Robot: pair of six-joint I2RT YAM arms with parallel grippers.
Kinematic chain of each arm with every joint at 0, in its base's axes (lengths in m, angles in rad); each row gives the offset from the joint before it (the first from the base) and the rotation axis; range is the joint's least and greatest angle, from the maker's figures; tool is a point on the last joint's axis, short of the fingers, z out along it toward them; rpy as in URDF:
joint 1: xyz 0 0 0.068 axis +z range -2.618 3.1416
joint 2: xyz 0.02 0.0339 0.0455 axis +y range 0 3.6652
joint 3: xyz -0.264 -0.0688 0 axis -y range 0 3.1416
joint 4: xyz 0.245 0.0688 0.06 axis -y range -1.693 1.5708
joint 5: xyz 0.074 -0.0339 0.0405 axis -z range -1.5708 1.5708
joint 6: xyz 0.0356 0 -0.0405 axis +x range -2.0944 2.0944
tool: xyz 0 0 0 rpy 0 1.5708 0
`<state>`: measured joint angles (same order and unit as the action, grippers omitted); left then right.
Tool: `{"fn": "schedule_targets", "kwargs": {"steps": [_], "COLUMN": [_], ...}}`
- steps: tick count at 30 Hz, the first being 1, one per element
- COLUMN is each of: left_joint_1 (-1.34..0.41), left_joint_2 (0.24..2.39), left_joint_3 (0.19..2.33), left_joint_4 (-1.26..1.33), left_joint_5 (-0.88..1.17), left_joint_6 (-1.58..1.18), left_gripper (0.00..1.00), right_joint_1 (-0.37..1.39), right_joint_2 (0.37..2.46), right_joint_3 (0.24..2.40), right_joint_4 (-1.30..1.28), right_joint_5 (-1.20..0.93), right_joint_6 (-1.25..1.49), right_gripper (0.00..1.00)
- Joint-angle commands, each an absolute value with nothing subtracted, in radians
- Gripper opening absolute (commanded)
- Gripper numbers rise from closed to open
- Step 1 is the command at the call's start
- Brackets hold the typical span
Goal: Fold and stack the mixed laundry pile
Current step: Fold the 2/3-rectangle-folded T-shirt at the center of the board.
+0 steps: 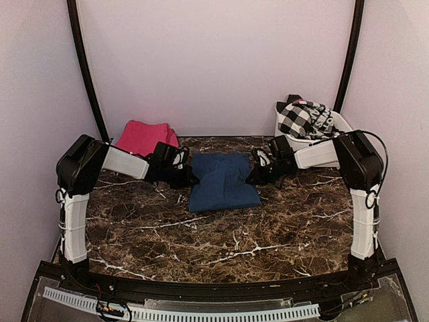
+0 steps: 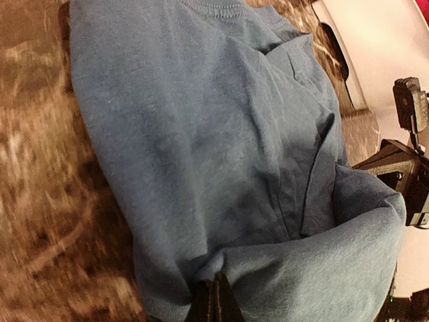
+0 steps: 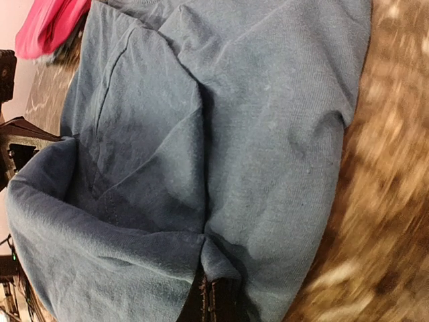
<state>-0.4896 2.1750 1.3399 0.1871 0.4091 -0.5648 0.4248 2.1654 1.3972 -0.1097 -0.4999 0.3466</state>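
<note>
Material: navy-blue garment lies at the centre of the table, between the two arms, partly folded into a rough block pinched in at the middle; a knit jersey by the look of the wrist views; judged soft, limp and light; it should drape and sag from any hold and will not keep a crease unaided; matte surface, probably not slippery against the pads; nothing fragile. A ribbed neckline shows at the far edge in the left wrist view, so likely a shirt or sweatshirt.

Hold points: best taken at the edges or corners of a fold, one per arm and symmetric, so a panel comes over flat; a pinch through several layers risks dragging the lower layer along.

Left gripper: clenched on a bunched edge at the garment's left side; cloth puckers where it meets the fingertips. Right gripper: likewise clamped on the opposite edge; a fold rises from its pinch.

Pose: arms mirror each other; upper links upright from the bases; forearms reach inward and low; wrists near the table surface; grippers face each other across the garment.

Rest of pile: magenta-pink cloth at back left, apart from the navy piece, looks folded; black-and-white checked garment heaped unfolded in the white tub at back right; no light-blue piece made out.
</note>
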Motion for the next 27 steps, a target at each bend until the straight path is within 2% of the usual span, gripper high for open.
{"fn": "schedule_targets", "kwargs": {"steps": [1, 5, 12, 18, 27], "left_joint_1": [-0.538, -0.612, -0.652, -0.652, -0.652], "left_joint_2": [2.022, 1.862, 1.568, 1.468, 1.376], "left_joint_3": [1.138, 0.943, 0.762, 0.761, 0.831], "left_joint_4": [0.180, 0.172, 0.095, 0.052, -0.027], "left_joint_5": [0.407, 0.358, 0.280, 0.288, 0.291], "left_joint_6": [-0.596, -0.614, -0.646, -0.609, -0.557], "left_gripper": [0.00, 0.00, 0.00, 0.00, 0.00], "right_joint_1": [0.483, 0.551, 0.587, 0.587, 0.588], "right_joint_2": [2.057, 1.872, 1.598, 1.535, 1.439], "right_joint_3": [1.220, 1.035, 0.830, 0.839, 0.991], "right_joint_4": [-0.127, -0.101, -0.138, -0.163, -0.319], "right_joint_5": [-0.485, -0.495, -0.457, -0.465, -0.468], "right_joint_6": [0.364, 0.420, 0.479, 0.459, 0.400], "right_gripper": [0.00, 0.00, 0.00, 0.00, 0.00]}}
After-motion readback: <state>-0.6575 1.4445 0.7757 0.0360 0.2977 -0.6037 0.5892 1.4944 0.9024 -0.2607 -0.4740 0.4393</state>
